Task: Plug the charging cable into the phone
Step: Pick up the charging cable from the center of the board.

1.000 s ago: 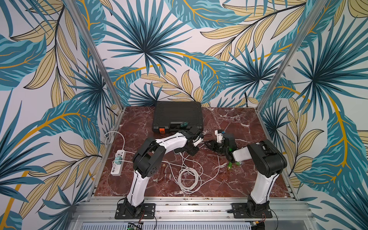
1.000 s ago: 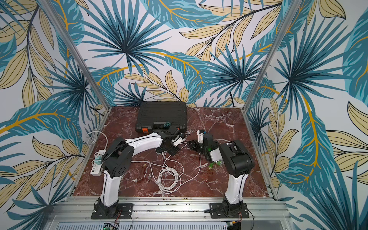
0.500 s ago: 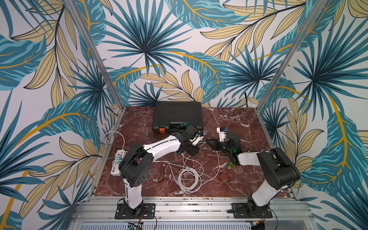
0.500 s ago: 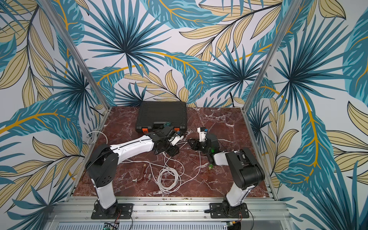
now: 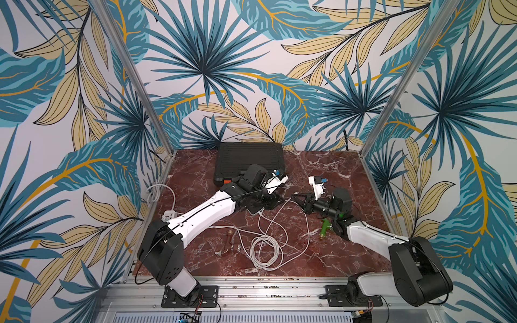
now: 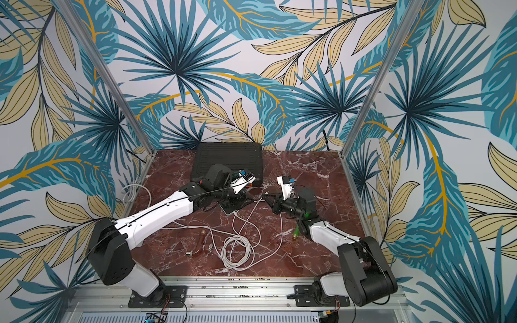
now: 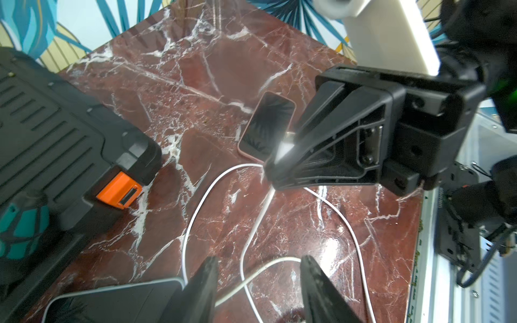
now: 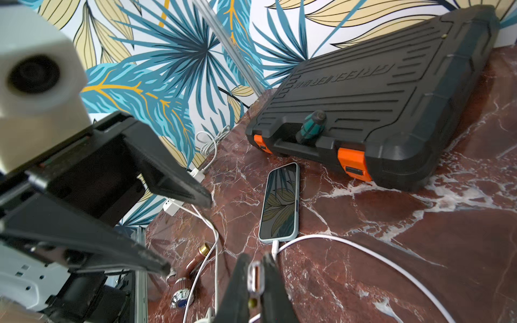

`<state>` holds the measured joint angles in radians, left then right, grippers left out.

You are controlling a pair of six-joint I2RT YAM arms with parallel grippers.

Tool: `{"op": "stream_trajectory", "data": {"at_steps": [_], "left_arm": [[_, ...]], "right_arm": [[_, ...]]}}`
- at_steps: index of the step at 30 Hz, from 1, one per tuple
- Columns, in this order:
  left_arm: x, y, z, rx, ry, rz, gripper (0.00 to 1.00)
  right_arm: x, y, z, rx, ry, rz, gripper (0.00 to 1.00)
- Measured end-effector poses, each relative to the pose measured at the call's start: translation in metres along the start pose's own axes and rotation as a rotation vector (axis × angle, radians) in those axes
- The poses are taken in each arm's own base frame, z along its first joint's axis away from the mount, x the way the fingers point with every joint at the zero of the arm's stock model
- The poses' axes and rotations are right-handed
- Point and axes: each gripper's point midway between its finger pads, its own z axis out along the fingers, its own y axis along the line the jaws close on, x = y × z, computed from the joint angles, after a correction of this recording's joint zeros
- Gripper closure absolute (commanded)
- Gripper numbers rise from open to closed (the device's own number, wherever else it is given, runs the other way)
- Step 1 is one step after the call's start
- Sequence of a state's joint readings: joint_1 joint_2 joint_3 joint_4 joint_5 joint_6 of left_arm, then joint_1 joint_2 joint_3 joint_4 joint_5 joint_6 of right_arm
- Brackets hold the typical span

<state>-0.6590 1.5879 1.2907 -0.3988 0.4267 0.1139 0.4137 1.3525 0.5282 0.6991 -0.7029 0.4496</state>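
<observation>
Across the lower middle of both top views spreads a red marble surface (image 5: 335, 173), with leaf-patterned walls (image 5: 251, 70) around it. At its far edge, in the centre of the frame, lies a closed black tool case (image 5: 249, 159) with orange latches. Below the case the left arm (image 5: 207, 215) comes from the lower left and the right arm (image 5: 369, 235) from the lower right, their tips near each other. The left fingers (image 7: 204, 285) are about half open and hold nothing. The right fingers (image 8: 237, 290) are pressed together. The phone (image 8: 279, 201) lies flat, screen up, just in front of the case. The cable (image 7: 184, 246) is white; its plug sits at the phone's short end beside the right fingers, but whether it is fully in I cannot tell. A small oval metal piece (image 8: 256, 275) shows between the right fingers; I cannot tell if it is gripped.
</observation>
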Motion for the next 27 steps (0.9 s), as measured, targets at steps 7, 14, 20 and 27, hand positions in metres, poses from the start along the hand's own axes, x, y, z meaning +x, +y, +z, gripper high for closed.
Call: {"op": "stream_trajectory", "data": {"at_steps": [7, 14, 20, 27], "left_arm": [[0.001, -0.017, 0.004, 0.156, -0.073, 0.052, 0.52], [-0.006, -0.023, 0.006, 0.207, -0.118, 0.111, 0.52], [-0.001, -0.018, 0.018, 0.210, -0.113, 0.125, 0.53], [0.009, -0.014, 0.029, 0.220, -0.089, 0.116, 0.55]], "right_arm": [[0.003, 0.014, -0.002, -0.073, 0.011, -0.048, 0.99], [0.000, 0.026, -0.004, -0.134, 0.004, -0.099, 0.99], [-0.002, 0.033, -0.004, -0.171, -0.002, -0.122, 0.99], [0.000, 0.036, -0.006, -0.191, -0.005, -0.134, 0.99]]}}
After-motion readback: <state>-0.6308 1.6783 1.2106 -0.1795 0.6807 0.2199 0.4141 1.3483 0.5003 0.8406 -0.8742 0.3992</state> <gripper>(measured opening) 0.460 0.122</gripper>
